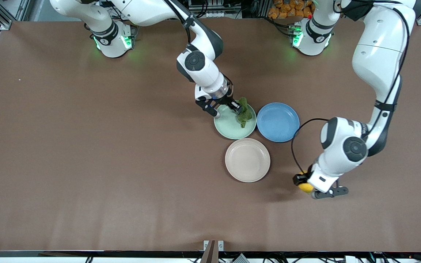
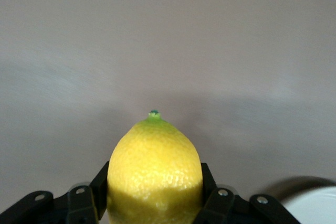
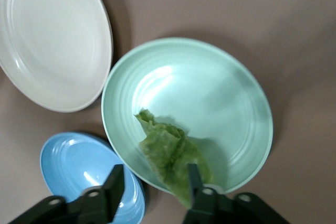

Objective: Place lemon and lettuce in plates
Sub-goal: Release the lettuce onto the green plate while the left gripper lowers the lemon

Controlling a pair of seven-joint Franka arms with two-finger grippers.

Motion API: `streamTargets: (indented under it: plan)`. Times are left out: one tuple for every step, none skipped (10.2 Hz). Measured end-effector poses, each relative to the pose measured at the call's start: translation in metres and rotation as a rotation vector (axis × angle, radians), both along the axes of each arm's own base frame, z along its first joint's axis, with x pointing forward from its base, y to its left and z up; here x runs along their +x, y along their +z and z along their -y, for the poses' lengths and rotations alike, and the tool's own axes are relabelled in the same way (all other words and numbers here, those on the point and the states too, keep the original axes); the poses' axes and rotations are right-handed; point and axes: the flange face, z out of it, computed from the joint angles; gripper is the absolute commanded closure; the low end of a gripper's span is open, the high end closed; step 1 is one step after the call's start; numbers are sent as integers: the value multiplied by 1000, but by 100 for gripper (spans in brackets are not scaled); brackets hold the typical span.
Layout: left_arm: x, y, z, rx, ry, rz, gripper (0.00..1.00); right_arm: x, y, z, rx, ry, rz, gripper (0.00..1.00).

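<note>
Brown worktop (image 1: 86, 164); lettuce (image 1: 244, 112) is let go by the parted right tool (image 1: 224, 107) over the mint plate (image 1: 228, 129). Lemon (image 1: 305, 187) is clamped in the left tool (image 1: 310, 185); it is already lifted clear, and should now be centred over the cream plate (image 1: 247, 160).

Setting: robotics laboratory. Evidence: two white robot arms bolted at one edge of a plain brown table (image 1: 86, 164), their bases lit green; aluminium framing at the corners; loose cables and equipment lay along the table's edges.
</note>
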Motion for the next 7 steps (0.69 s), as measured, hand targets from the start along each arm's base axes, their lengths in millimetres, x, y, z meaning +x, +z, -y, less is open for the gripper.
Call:
streamTargets:
  plan:
    - [-9,0,33,-11,26,-6,100,9,14,8,-48,28,-4,0]
    - [-19,1,62,-21,53,-13,100,19,38,19,-97,49,-17,0]
    - [-30,1,90,-30,80,-19,100,29,74,36,-136,73,-31,0]
    - [-40,1,114,-37,100,-24,100,39,111,60,-163,110,-37,0]
    - [-49,1,134,-41,111,-29,100,51,149,92,-182,150,-37,0]
    - [-57,1,150,-44,117,-32,100,60,184,125,-192,187,-29,0]
    - [-66,0,165,-45,122,-36,47,67,216,158,-200,221,-21,0]
